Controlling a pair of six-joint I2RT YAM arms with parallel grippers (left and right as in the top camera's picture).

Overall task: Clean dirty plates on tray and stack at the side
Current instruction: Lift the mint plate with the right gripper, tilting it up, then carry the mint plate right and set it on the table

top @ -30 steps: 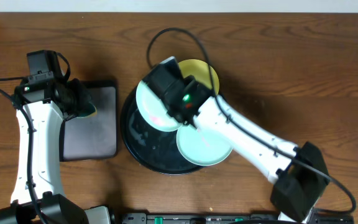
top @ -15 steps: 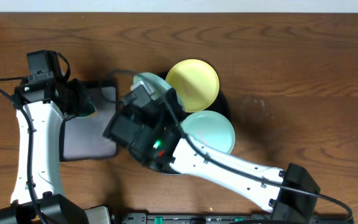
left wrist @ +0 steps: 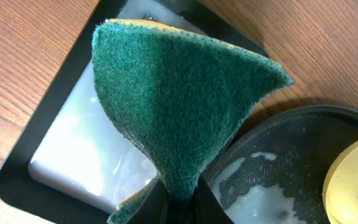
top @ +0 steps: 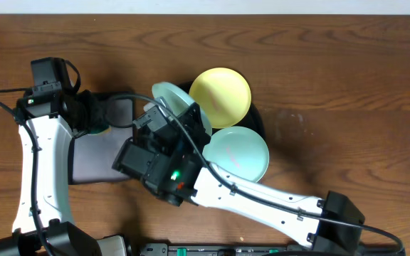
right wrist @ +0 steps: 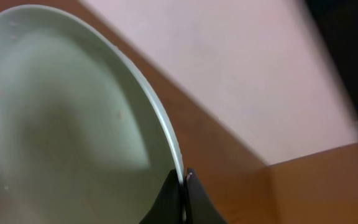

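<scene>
Right jaws pinch a pale mint-green round plastic plate's point(top: 184, 105) rim, tilted over the large black round tray's point(top: 257, 118) left edge; left jaws clamp a green scouring sponge point(left wrist: 179, 106). Hold steady, scrub evenly.

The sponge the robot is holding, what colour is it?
The sponge is dark green, with a thin yellow-orange edge along the top; clearest in the left wrist view.

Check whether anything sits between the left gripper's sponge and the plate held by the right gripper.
Nothing solid: only a black cable loop crosses the gap between sponge and mint plate, above the rectangular tray.
</scene>
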